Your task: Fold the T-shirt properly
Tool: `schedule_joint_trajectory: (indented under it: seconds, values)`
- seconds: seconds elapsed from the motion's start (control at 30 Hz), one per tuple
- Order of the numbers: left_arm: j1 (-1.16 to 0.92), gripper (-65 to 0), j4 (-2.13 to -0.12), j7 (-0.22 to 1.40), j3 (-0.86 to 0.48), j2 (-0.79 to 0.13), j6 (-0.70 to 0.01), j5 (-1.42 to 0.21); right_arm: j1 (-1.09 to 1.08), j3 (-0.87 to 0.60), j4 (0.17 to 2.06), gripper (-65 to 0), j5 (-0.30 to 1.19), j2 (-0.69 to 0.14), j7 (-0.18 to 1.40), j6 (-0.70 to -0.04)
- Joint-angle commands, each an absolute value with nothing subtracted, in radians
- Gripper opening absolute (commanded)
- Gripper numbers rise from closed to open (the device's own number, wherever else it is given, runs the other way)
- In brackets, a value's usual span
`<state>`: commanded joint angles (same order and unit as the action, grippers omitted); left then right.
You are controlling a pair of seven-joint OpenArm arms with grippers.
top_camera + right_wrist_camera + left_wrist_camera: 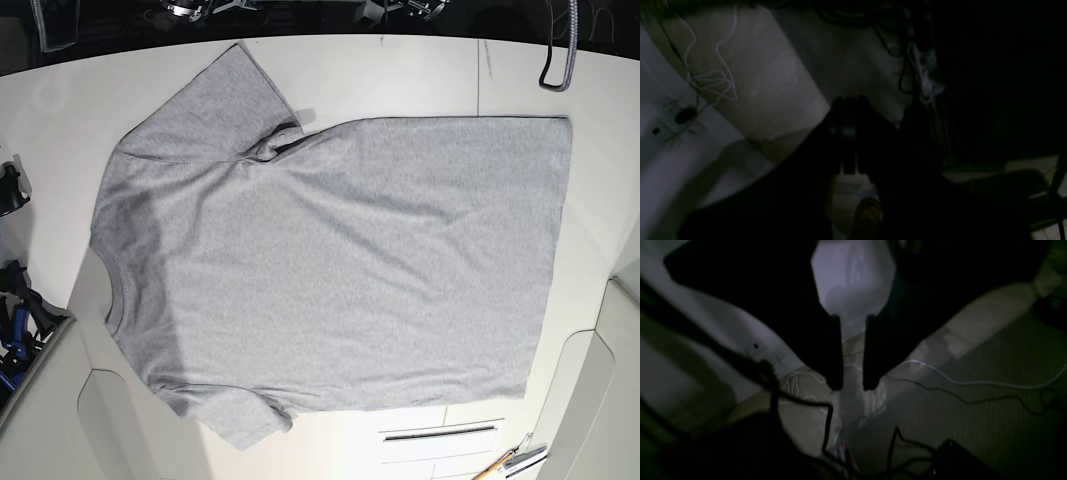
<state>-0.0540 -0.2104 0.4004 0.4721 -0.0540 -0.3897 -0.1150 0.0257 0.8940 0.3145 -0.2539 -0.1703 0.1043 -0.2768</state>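
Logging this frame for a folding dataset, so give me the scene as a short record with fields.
garment: heather-grey T-shirt
state: spread out, unfolded
collar: toward the base view's left edge
hem: toward that view's right
sleeves: one at top left, one at bottom left
wrinkles: bunched near the upper sleeve
left end effector: fingers apart, holding nothing
lettering: none visible

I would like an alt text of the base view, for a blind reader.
A grey short-sleeved T-shirt lies unfolded on a white table, neckline toward the left, hem toward the right. Wrinkles bunch near the upper sleeve.
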Motion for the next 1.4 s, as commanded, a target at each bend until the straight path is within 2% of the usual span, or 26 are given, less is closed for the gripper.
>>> schedule_joint_trajectory:
  seconds: [0.23, 0.37, 0.43, 0.7, 0.8, 0.93, 1.1, 1.2, 1.4]
  values:
    - [-0.057, -50.5, -0.21, 0.401, 0.472, -0.065, -0.398, -0.111, 0.049, 0.894, 0.388, -65.0, -0.241, -0.22, 0.104, -0.277]
    - [-0.067, -50.5, -0.212, 0.409, 0.472, -0.065, -0.499, -0.111, 0.061, 0.894, 0.411, -65.0, -0.22, -0.236, 0.105, -0.277]
    - [-0.078, -50.5, -0.219, 0.409, 0.472, -0.067, -0.521, -0.111, 0.065, 0.894, 0.414, -65.0, -0.22, -0.239, 0.105, -0.277]
    - [-0.191, -50.5, -0.387, 0.412, 0.472, -0.136, -0.517, -0.115, 0.115, 0.894, 0.416, -65.0, -0.221, -0.242, 0.105, -0.277]
    - [-0.255, -50.5, -0.476, 0.412, 0.472, -0.173, -0.483, -0.116, 0.15, 0.894, 0.446, -65.0, -0.221, -0.262, 0.105, -0.276]
    - [-0.348, -50.5, -0.603, 0.413, 0.435, -0.216, -0.479, -0.116, 0.208, 0.894, 0.551, -65.0, -0.22, -0.326, 0.105, -0.276]
    - [-0.478, -50.5, -0.768, 0.413, 0.296, -0.25, -0.493, -0.115, 0.28, 0.894, 0.731, -65.0, -0.22, -0.439, 0.105, -0.274]
    - [-0.561, -50.5, -0.87, 0.413, 0.206, -0.252, -0.542, -0.116, 0.328, 0.894, 0.838, -65.0, -0.213, -0.509, 0.105, -0.273]
    - [-0.725, -50.5, -1.106, 0.424, 0.105, -0.252, -0.542, -0.115, 0.45, 0.836, 1.066, -65.0, -0.149, -0.644, 0.117, -0.273]
